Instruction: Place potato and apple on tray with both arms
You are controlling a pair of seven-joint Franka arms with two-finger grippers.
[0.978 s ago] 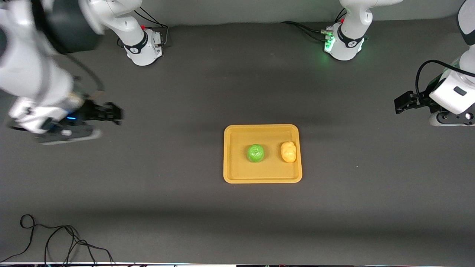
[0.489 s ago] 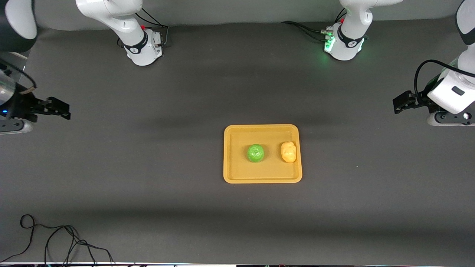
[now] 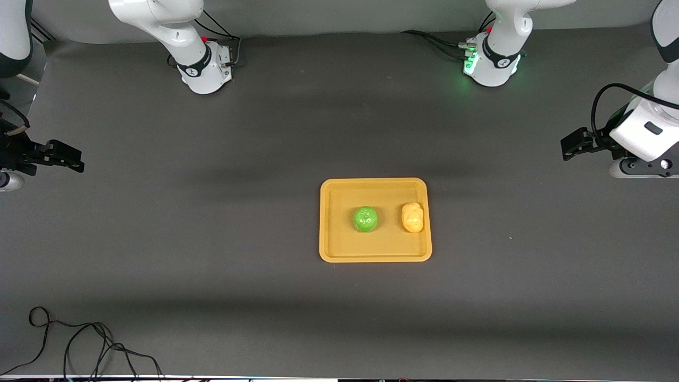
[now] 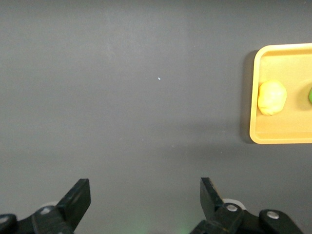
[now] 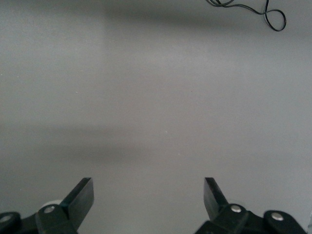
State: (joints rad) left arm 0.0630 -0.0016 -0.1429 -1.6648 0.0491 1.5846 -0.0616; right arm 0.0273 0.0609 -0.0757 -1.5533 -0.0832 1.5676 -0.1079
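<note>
The mustard-yellow tray (image 3: 375,257) lies in the middle of the table. On it rest the green apple (image 3: 365,219) and, toward the left arm's end, the yellow potato (image 3: 412,217). In the left wrist view the tray (image 4: 273,136) shows with the potato (image 4: 271,97) and a sliver of the apple (image 4: 310,95). My left gripper (image 3: 568,147) (image 4: 145,195) hangs open and empty over bare table at the left arm's end. Open and empty too, my right gripper (image 3: 71,158) (image 5: 148,194) hovers over bare table at the right arm's end.
A loose black cable (image 3: 79,345) (image 5: 253,9) lies near the table edge closest to the front camera, at the right arm's end. Both arm bases (image 3: 204,66) (image 3: 490,63) stand along the table edge farthest from that camera.
My right arm has drawn back toward its end of the table, away from the tray. My left gripper has barely shifted. Apple and potato have stayed put on the tray.
</note>
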